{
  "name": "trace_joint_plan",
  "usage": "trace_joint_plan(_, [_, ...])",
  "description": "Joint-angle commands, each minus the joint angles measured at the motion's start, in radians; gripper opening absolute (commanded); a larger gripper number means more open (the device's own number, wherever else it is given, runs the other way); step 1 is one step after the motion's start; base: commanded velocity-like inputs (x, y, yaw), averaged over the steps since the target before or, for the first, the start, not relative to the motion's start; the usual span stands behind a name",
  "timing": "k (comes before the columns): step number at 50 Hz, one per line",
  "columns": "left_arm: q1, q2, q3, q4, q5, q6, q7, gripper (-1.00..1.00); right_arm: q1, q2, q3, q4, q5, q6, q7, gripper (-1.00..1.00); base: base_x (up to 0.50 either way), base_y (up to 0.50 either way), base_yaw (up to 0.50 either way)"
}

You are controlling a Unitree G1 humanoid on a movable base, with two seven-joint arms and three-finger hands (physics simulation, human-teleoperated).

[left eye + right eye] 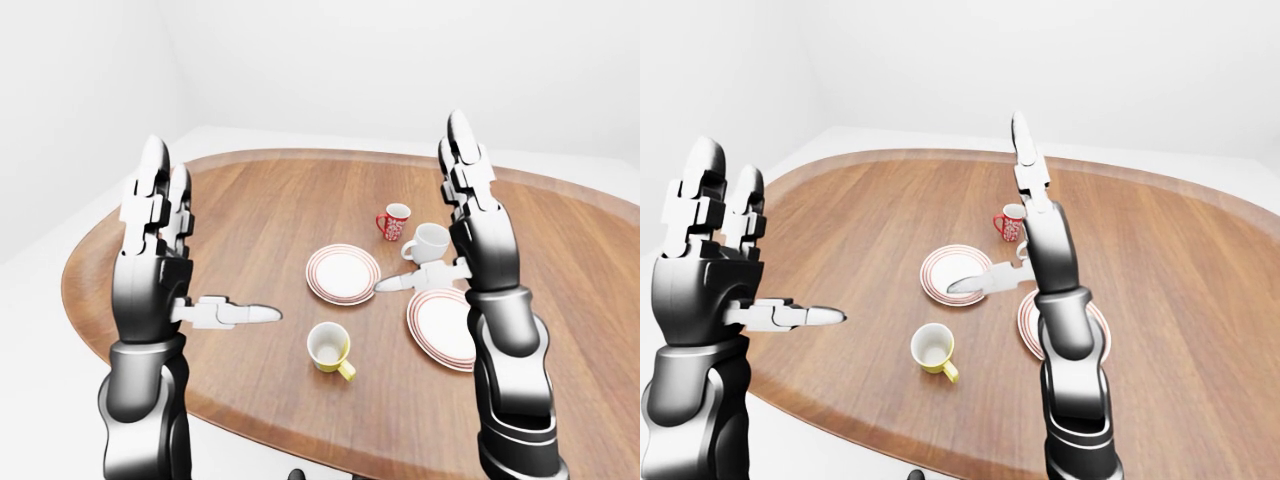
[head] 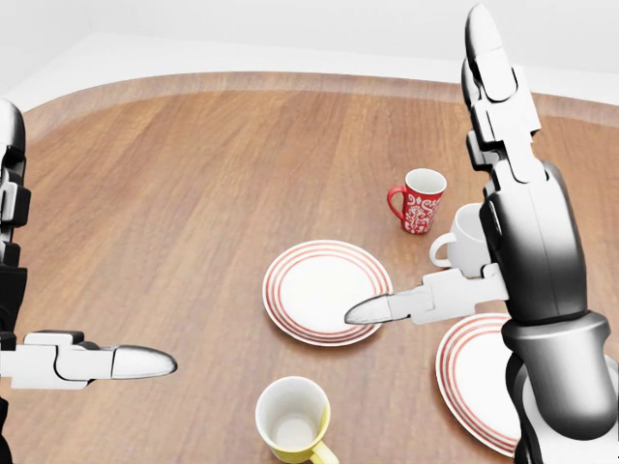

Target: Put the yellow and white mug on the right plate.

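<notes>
Left-eye view: both hands are raised with fingers spread, left hand (image 1: pixel 160 250) and right hand (image 1: pixel 470 225), grasping nothing. Head view: the yellow and white ceramic mug (image 2: pixel 291 419) stands upright on the oval wooden desk (image 2: pixel 174 193), left of the red-rimmed white right plate (image 2: pixel 474 377).

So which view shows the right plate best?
The left-eye view: the right plate shows nearly whole there, with only its right edge behind the right arm. In the head view the arm covers much of it and the frame cuts it. The right-eye view shows only slivers.
</notes>
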State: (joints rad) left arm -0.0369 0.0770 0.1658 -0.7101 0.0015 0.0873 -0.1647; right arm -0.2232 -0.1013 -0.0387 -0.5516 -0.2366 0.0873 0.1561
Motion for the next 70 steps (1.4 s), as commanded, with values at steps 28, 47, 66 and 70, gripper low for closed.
trace_joint_plan(28, [-0.014, 0.019, 0.036, 0.049, 0.001, 0.000, -0.014, 1.00, -0.162, 0.015, 0.074, 0.023, -0.478, 0.000, 0.345, 1.00, 0.00, 0.00, 0.00])
trace_joint_plan(47, [-0.105, 0.059, 0.058, 0.059, -0.002, 0.000, -0.036, 1.00, -0.201, 0.041, 0.101, 0.075, -0.610, 0.000, 0.428, 1.00, 0.00, 0.00, 0.00])
trace_joint_plan(66, [-0.094, 0.090, 0.134, 0.064, -0.042, 0.000, -0.087, 1.00, -0.262, 0.108, 0.143, 0.170, -0.732, 0.000, 0.457, 1.00, 0.00, 0.00, 0.00])
trace_joint_plan(70, [-0.078, 0.103, 0.156, 0.094, -0.048, 0.000, -0.094, 1.00, -0.260, 0.119, 0.147, 0.208, -0.731, 0.000, 0.434, 1.00, 0.00, 0.00, 0.00])
